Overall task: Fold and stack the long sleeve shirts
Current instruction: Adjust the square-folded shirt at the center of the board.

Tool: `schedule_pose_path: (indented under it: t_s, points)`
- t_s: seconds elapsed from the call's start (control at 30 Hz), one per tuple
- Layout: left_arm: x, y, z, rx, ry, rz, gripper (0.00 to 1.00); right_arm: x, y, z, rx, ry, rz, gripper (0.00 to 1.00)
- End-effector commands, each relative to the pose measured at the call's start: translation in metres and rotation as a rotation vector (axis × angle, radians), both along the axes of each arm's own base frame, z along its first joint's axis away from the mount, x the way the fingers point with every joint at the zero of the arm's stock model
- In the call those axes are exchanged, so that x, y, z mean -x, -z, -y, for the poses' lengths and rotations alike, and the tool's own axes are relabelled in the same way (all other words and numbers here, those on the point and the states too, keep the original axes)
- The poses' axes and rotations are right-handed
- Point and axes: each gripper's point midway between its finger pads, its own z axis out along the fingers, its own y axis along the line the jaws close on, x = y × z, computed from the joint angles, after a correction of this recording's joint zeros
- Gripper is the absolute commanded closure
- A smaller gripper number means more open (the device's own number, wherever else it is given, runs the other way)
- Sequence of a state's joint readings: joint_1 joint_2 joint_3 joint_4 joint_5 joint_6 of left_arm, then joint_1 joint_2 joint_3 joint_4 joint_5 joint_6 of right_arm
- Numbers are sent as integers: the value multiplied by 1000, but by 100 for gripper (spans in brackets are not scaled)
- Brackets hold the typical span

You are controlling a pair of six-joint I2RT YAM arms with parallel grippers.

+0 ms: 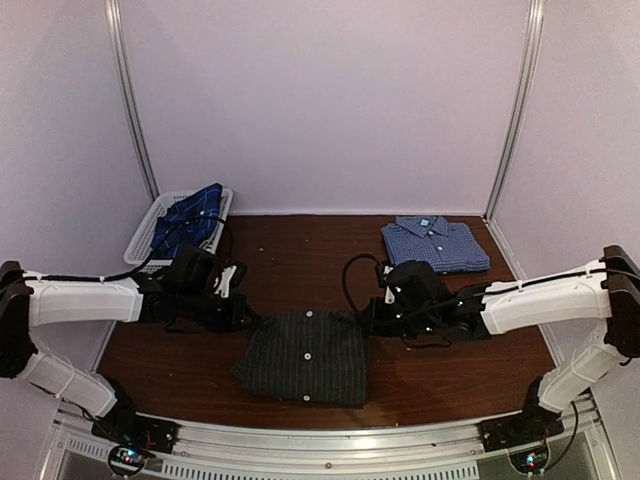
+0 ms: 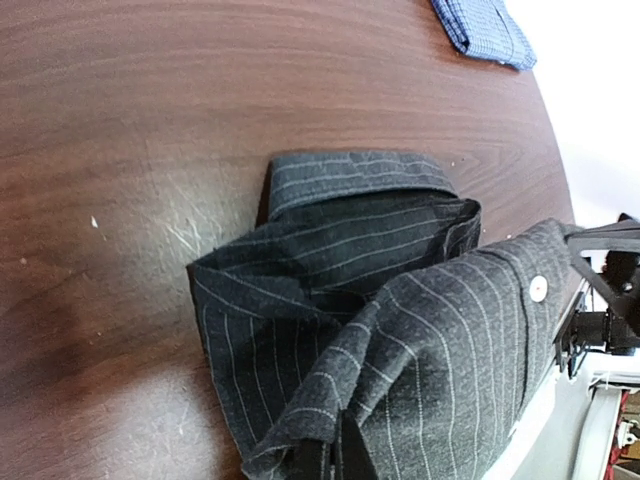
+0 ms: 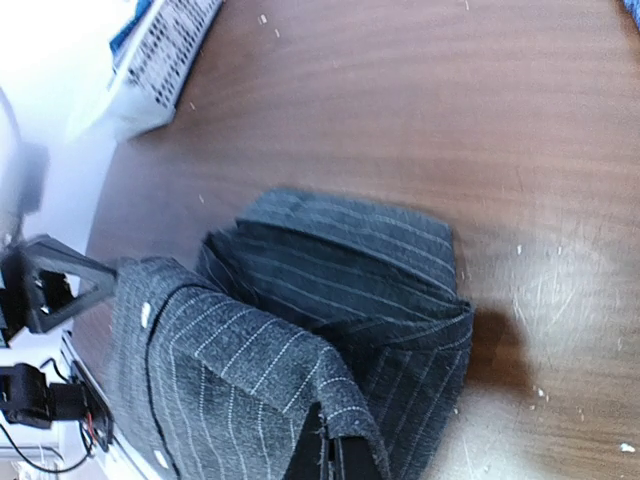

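The charcoal pinstripe shirt (image 1: 305, 355) lies folded at the table's front middle, its far edge lifted at both corners. My left gripper (image 1: 250, 318) is shut on its far left corner, the cloth (image 2: 400, 340) bunched over the fingers (image 2: 318, 460). On the far right corner my right gripper (image 1: 372, 318) is shut too, pinstripe cloth (image 3: 260, 370) draped over its fingers (image 3: 350, 458). A blue-and-white check shirt (image 1: 435, 243) lies folded at the back right, also seen in the left wrist view (image 2: 485, 28). The navy plaid shirt (image 1: 190, 218) sits in the basket.
A white mesh basket (image 1: 150, 222) stands at the back left corner, its side also in the right wrist view (image 3: 160, 60). Bare brown table (image 1: 300, 260) lies between the shirts. White walls close the back and both sides.
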State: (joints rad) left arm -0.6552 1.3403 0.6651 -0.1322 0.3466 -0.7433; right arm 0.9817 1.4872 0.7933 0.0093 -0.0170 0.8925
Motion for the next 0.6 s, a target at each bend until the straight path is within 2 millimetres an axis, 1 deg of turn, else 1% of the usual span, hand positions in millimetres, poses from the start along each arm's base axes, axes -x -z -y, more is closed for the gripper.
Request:
schedule_pose_path:
  t_s: [0.0,0.07,0.1,0.17,0.23,0.33,0.4,0.47,0.57]
  points:
    - [-20,-15,-1,-14,-35,56,100,-19,-17,8,29,83,65,100]
    - [-32,-19,-1,-10,-51,70,100,-29,-22,9,45,98,88,100]
    - [-42,-21,-4,-7,-68,77,100,-37,-24,12,50,112,100,100]
    - [-60,-24,-2,4,-74,97,100,-54,-21,19,55,136,102,100]
    - [-82,-25,4,13,-59,115,100,-71,-15,25,51,155,103,100]
    - [-108,-1,8,-8,-54,85,100,-97,-3,25,37,163,106,100]
    - [-120,18,7,-18,-64,53,100,-114,9,25,52,163,105,100]
    - [-127,32,7,-10,-69,21,100,-126,21,17,60,128,87,100]
    - [-129,41,8,-4,-87,-10,100,-139,35,9,97,105,65,100]
